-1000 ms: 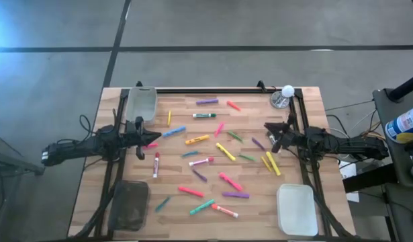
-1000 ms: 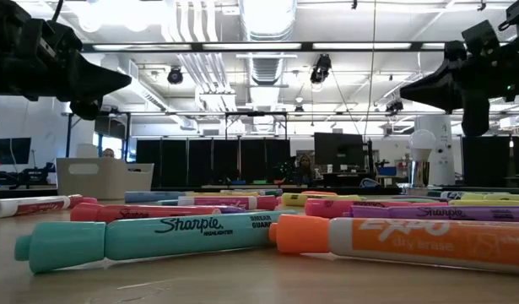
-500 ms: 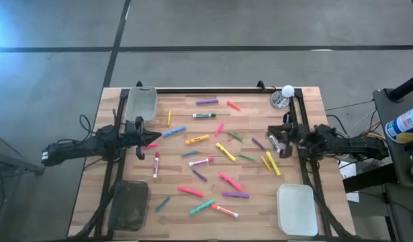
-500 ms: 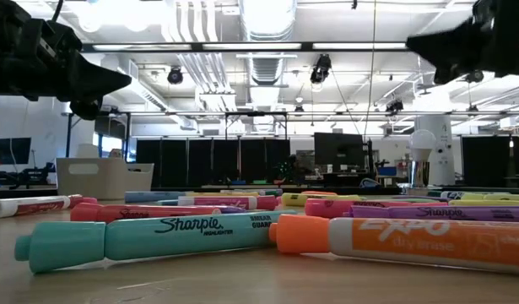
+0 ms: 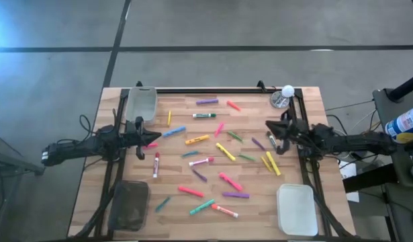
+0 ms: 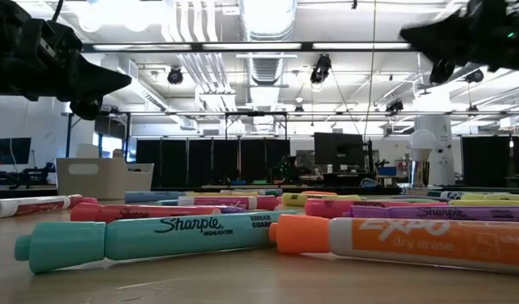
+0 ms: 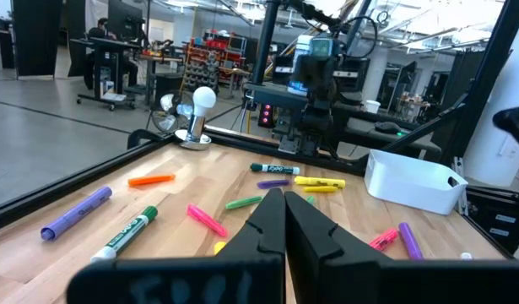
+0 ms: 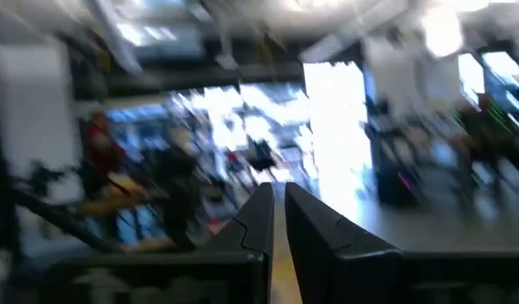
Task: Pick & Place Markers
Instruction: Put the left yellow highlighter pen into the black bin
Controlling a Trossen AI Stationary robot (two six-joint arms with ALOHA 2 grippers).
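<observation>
Wooden planks form the table (image 5: 193, 101), and only the high view takes in the whole scatter of markers (image 5: 206, 165) across its middle: pink, yellow, green, purple, blue, orange and white-bodied sticks, lying flat at all angles, mostly apart from one another. That view also shows a clear bin (image 5: 141, 103) at one far corner, a dark bin (image 5: 129, 205) at the near corner on the same side, and a white bin (image 5: 297, 209) at the near corner opposite.

At table height, print becomes readable: a teal highlighter (image 6: 149, 239) lies end to end with an orange dry-erase marker (image 6: 402, 243), further markers in a row behind them.

From the left wrist, the left gripper (image 7: 283, 221) has its fingers pressed together, holding nothing, above markers on the wood. From the right wrist, the right gripper (image 8: 278, 221) shows fingers nearly touching, nothing between them, and blurred room beyond. Both hover over the table's opposite edges.
</observation>
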